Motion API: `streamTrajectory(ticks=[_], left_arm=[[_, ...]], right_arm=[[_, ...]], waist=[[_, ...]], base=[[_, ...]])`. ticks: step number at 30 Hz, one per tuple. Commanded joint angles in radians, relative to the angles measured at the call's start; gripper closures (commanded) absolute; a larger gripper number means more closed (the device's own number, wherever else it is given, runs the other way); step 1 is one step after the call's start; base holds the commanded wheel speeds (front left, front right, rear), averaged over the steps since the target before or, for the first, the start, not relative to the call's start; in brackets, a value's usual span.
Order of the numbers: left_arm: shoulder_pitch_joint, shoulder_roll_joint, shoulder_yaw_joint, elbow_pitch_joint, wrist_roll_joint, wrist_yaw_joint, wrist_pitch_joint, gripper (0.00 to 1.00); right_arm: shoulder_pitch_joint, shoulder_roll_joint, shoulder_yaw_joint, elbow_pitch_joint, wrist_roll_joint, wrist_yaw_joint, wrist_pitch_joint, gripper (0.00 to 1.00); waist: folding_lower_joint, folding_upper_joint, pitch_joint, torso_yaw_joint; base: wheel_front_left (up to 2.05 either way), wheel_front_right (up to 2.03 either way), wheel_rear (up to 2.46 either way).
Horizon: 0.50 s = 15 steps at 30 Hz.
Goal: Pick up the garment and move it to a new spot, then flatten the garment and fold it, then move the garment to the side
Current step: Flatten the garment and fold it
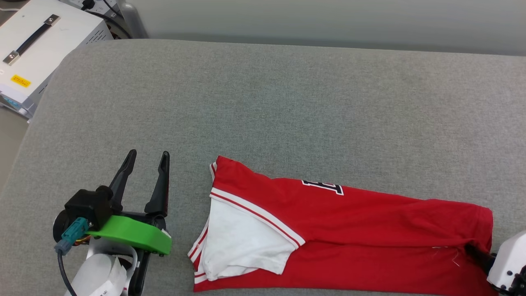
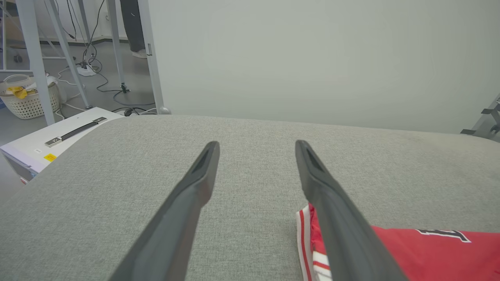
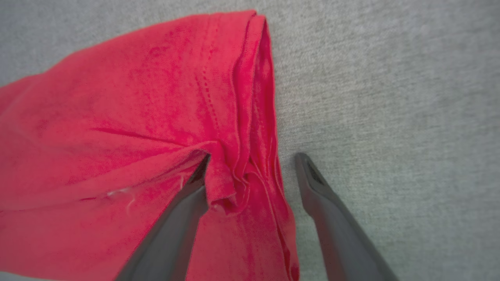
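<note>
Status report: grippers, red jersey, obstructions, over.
Left gripper open, beside red jersey T-shirt with white sleeve. Right gripper open, straddling its hem, one finger under a fold. Jersey folded lengthwise on grey fabric surface. Nothing blocking.

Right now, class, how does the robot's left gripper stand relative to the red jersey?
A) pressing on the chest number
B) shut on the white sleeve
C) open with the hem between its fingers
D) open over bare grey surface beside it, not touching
D: in the head view the left gripper has its fingers spread over the grey surface, with a bare strip between it and the red jersey.
</note>
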State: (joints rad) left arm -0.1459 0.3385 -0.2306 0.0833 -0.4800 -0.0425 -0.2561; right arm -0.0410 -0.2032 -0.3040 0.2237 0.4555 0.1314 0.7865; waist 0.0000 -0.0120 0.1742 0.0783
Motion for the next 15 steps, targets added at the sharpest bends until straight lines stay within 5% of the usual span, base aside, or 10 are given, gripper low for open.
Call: streamTrajectory(ticks=[1, 12, 13, 14, 15], left_arm=[[0.014, -0.012, 0.012, 0.006, 0.013, -0.013, -0.006, 0.00], [0.022, -0.071, 0.074, 0.053, 0.062, -0.068, -0.006, 0.00], [0.022, -0.074, 0.076, 0.057, 0.065, -0.070, -0.006, 0.00], [0.022, -0.077, 0.079, 0.061, 0.068, -0.072, -0.006, 0.00], [0.022, -0.080, 0.081, 0.064, 0.070, -0.074, -0.006, 0.00]], right_arm=[[-0.002, 0.016, 0.026, 0.037, 0.017, -0.001, 0.006, 0.00], [0.011, 0.012, 0.159, 0.049, 0.144, -0.001, 0.005, 0.00], [0.010, 0.009, 0.166, 0.051, 0.149, -0.001, 0.002, 0.14], [0.010, 0.006, 0.174, 0.053, 0.154, -0.001, -0.004, 0.51], [0.011, 0.003, 0.179, 0.054, 0.157, -0.001, -0.011, 0.72]], waist=[[0.0000, 0.0120, -0.001, 0.000], [0.0000, 0.0120, -0.016, -0.006], [0.0000, 0.0120, -0.017, -0.007], [0.0000, 0.0120, -0.019, -0.007], [0.0000, 0.0120, -0.021, -0.006]], base=[[0.00, 0.00, 0.00], [0.00, 0.00, 0.00], [0.00, 0.00, 0.00], [0.00, 0.00, 0.00], [0.00, 0.00, 0.00]])
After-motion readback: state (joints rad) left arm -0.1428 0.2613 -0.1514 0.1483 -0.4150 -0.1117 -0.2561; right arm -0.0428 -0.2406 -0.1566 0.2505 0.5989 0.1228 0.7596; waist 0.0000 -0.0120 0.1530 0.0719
